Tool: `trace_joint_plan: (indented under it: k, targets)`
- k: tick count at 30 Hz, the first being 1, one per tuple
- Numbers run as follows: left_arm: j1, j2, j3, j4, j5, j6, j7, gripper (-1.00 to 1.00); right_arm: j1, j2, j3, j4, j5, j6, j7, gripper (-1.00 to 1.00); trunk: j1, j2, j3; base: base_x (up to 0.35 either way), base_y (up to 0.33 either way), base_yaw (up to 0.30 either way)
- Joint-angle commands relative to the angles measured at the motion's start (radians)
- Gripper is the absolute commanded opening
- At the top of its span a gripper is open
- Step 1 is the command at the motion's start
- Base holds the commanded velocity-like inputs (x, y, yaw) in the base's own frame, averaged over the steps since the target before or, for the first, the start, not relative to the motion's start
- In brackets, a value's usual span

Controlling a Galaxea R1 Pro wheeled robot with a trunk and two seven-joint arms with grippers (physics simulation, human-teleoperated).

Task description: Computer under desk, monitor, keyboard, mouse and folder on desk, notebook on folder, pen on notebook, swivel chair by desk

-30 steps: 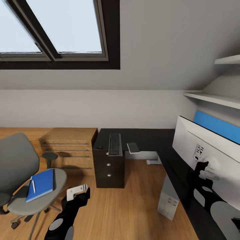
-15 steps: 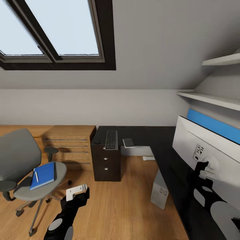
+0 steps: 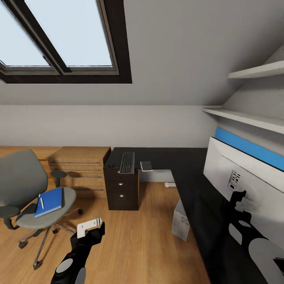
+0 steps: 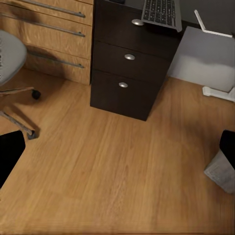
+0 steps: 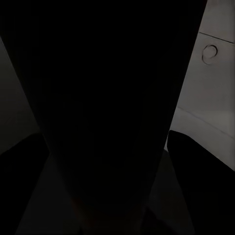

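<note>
Partly cropped monitor [image 3: 252, 185], computer [image 3: 181, 223] half-hidden

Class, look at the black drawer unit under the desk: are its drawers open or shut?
Shut. On the drawer unit, all three fronts sit flush, their round silver knobs stacked in a line, with no drawer pulled out.

Swivel chair [image 3: 27, 197] at left bearing folder [image 3: 49, 201] with pen [image 3: 42, 202] on it; wooden dresser [image 3: 79, 170] behind it, beside the desk [image 3: 189, 185] drawer unit [image 3: 122, 188]; keyboard [image 3: 127, 162] atop that unit; monitor [image 3: 244, 185] on the desk's right wing; computer [image 3: 180, 221] beneath.
</note>
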Motion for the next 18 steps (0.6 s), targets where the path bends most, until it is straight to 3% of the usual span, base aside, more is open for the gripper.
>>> trace_joint_plan:
  k: [1, 7, 16, 17, 18]
  targets:
    - [0.0, 0.0, -0.001, -0.002, 0.011, 0.003, 0.009, 1.0, 0.0, 0.0, -0.005, 0.014, -0.017, -0.007, 0.002, -1.0, 0.0, -0.001, -0.002, -0.266, -0.017, 0.0]
    - [0.0, 0.0, -0.001, -0.002, 0.011, 0.003, 0.008, 1.0, 0.0, 0.001, -0.005, 0.013, -0.015, -0.007, 0.003, -1.0, 0.0, -0.001, -0.002, -0.283, -0.004, 0.0]
    - [0.0, 0.0, -0.001, -0.002, 0.011, 0.003, 0.009, 1.0, 0.0, 0.002, -0.005, 0.013, -0.013, -0.009, 0.006, -1.0, 0.0, -0.001, -0.002, -0.026, 0.0, 0.0]
    - [0.0, 0.0, -0.001, -0.002, 0.011, 0.003, 0.009, 1.0, 0.0, 0.002, -0.005, 0.013, -0.013, -0.01, 0.006, 1.0, 0.0, -0.001, -0.002, 0.0, 0.0, 0.0]
    - [0.0, 0.0, -0.001, -0.002, 0.011, 0.003, 0.009, 1.0, 0.0, 0.002, -0.005, 0.013, -0.013, -0.011, 0.007, 1.0, 0.0, -0.001, -0.002, 0.0, 0.0, 0.0]
